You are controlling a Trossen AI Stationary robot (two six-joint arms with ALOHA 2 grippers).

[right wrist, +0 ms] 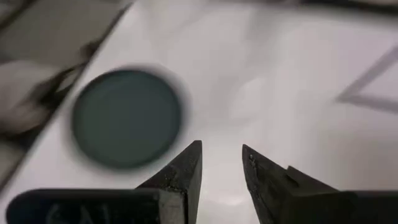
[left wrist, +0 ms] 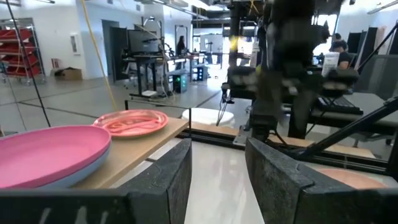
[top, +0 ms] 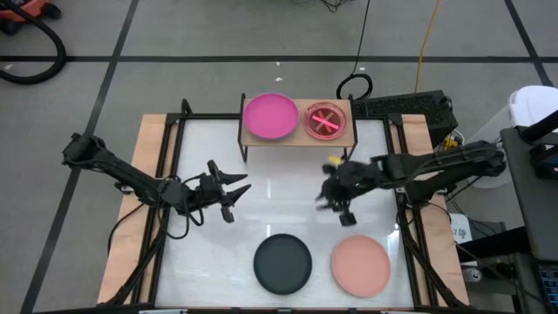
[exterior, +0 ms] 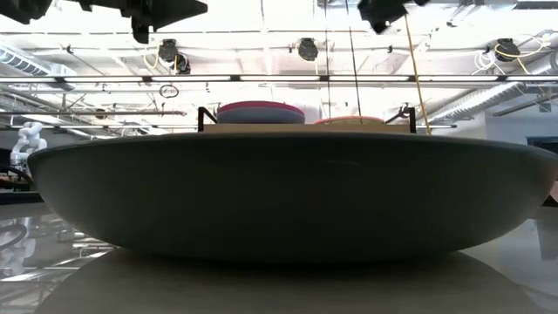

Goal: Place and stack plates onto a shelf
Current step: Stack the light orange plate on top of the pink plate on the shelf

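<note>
On the light-wood shelf [top: 297, 139] at the table's far side sits a magenta plate [top: 270, 116] with a bluish rim under it [left wrist: 74, 177]. Beside it is a stack of small translucent pink and orange plates [top: 327, 120]. A black plate [top: 282, 263] and a salmon plate [top: 361, 265] lie flat on the table near its near edge. My left gripper [top: 234, 194] hovers open and empty at mid-table, left of centre, pointing toward the right. My right gripper [top: 336, 206] hovers open and empty right of centre, above and beyond the salmon plate; its wrist view looks down at the black plate [right wrist: 127, 118].
The white tabletop [top: 288, 205] has a black frame along its edges and wood strips at the left and right sides. The two grippers face each other across a bare gap at mid-table. The low view is filled by the black plate [exterior: 288, 201], with the shelf [exterior: 305, 127] behind it.
</note>
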